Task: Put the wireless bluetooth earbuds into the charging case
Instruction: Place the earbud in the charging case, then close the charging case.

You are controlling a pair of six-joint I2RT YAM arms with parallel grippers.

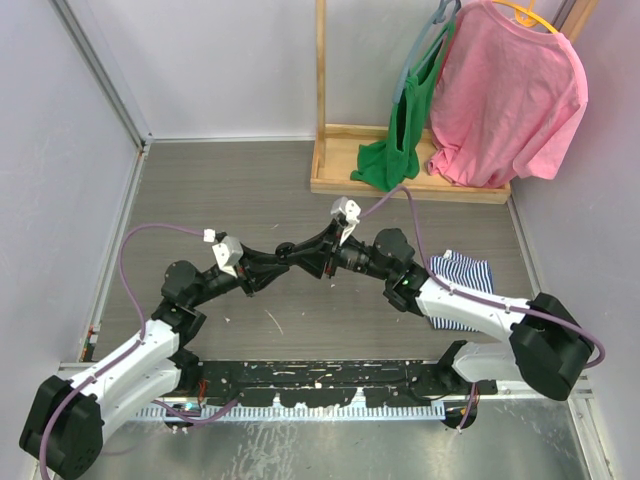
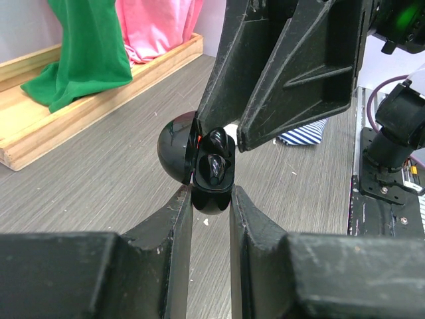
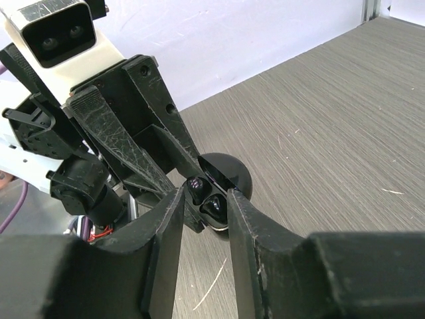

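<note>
Left wrist: left gripper (image 2: 211, 193) clamps case (image 2: 174, 149); right gripper (image 2: 220, 136) grip unclear; unseated earbud (image 2: 214, 167) could pop out on retreat.

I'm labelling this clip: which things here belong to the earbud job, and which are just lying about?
Part of the job:
- charging case, lid open
- black earbud inside it
- left gripper, clamping the case
- right gripper, at the earbud

Lying about:
- green garment
- pink shirt
- wooden rack
- striped cloth
</note>
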